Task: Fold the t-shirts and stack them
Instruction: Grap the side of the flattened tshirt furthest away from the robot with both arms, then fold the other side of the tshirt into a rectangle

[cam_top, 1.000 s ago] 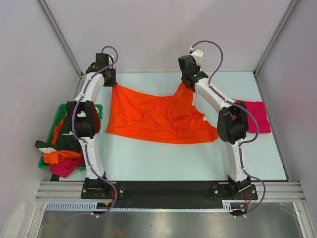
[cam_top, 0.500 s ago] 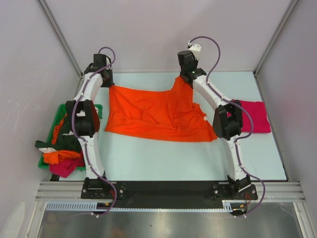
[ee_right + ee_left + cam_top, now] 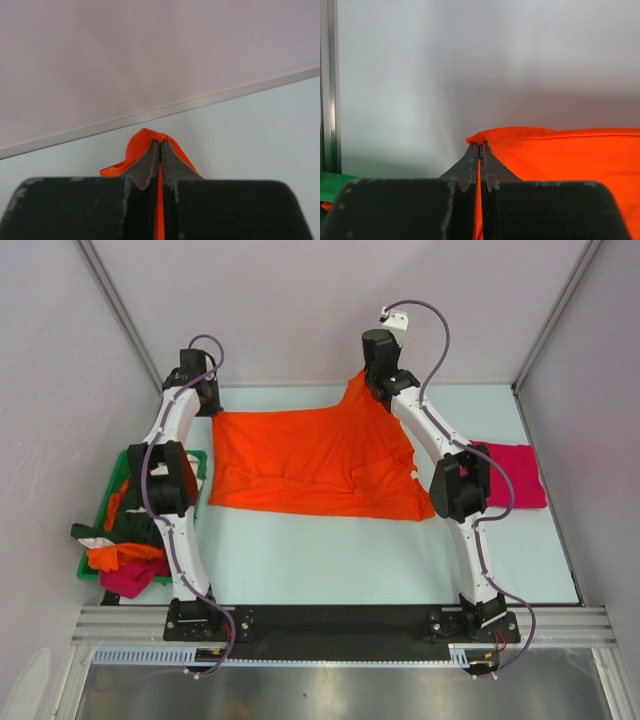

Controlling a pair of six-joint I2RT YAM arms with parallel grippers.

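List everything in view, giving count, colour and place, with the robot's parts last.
orange t-shirt: 1, bright orange, spread on the far middle of the table
magenta t-shirt: 1, magenta-red, folded, at the table's right side
pile: count unclear; dark green, orange, magenta and cream cloth, in the bin
bin: 1, green, at the table's left edge
table: 1, pale blue-white
walls: 3, pale grey, to the left, far and right
base rail: 1, silver and black, at the near edge
left arm: 1, white and black, on the left
right arm: 1, white and black, on the right
left gripper: 1, black, shut on the orange t-shirt's far left corner
right gripper: 1, black, shut on its far right corner
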